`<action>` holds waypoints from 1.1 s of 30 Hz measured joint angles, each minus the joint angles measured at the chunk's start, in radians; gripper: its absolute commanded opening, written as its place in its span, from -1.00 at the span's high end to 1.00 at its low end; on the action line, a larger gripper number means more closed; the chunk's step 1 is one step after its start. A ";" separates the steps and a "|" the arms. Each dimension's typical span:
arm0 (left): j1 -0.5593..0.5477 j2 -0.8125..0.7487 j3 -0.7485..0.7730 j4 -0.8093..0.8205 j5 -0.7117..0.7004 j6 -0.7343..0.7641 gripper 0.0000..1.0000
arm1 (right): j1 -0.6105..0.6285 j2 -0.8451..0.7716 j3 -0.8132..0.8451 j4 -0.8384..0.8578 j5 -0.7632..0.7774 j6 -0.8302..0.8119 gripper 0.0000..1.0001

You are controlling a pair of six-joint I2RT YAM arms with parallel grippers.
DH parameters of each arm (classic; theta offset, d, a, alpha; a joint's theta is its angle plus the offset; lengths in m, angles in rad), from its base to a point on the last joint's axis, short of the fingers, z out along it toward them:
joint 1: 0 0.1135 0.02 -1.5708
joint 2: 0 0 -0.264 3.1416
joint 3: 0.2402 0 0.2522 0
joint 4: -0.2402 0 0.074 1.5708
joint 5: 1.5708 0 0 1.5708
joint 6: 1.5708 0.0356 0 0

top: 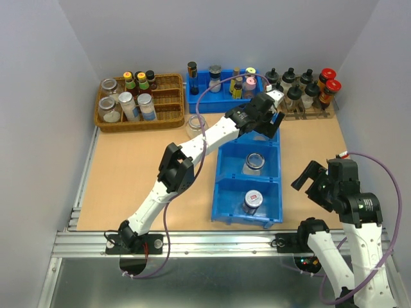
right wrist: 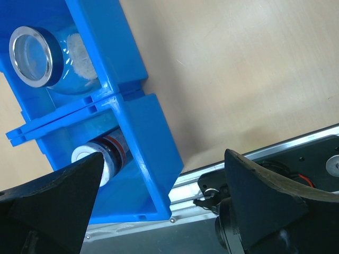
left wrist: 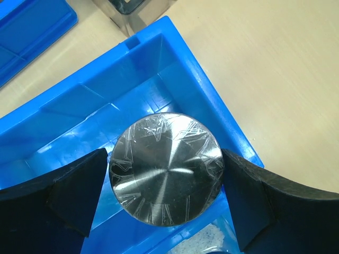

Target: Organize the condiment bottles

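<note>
One blue bin [top: 225,206], three compartments in a row, stands mid-table. The left gripper [top: 268,120] is over the far compartment with its fingers [left wrist: 74,196] on both sides of a silver-topped jar [left wrist: 167,177] (resting or lifted, cannot tell), while the right gripper [top: 311,183] hangs beside the near end, spread wide and empty. The middle compartment holds a clear jar [top: 253,162], the near one holds the darker jar [top: 252,201], and a loose jar [top: 194,124] stands on the table; judged rigid, breakable glass, fairly heavy for size, film-covered lid probably slick, so grip squarely across the lid rim or body and set down gently.
</note>
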 measured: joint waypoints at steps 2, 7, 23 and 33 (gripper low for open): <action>0.000 -0.005 0.000 -0.001 -0.002 -0.001 -0.96 | 0.000 0.000 0.000 0.000 0.000 0.000 -1.00; -0.003 -0.111 -0.084 -0.019 -0.056 -0.002 -0.96 | 0.000 0.000 0.000 0.000 0.000 0.000 -1.00; 0.109 -0.609 -0.553 -0.048 -0.282 -0.105 -0.97 | 0.000 0.000 -0.002 0.006 0.000 0.000 -1.00; 0.312 -0.326 -0.484 -0.173 -0.329 -0.244 -0.97 | 0.000 -0.001 -0.002 0.007 0.000 0.000 -1.00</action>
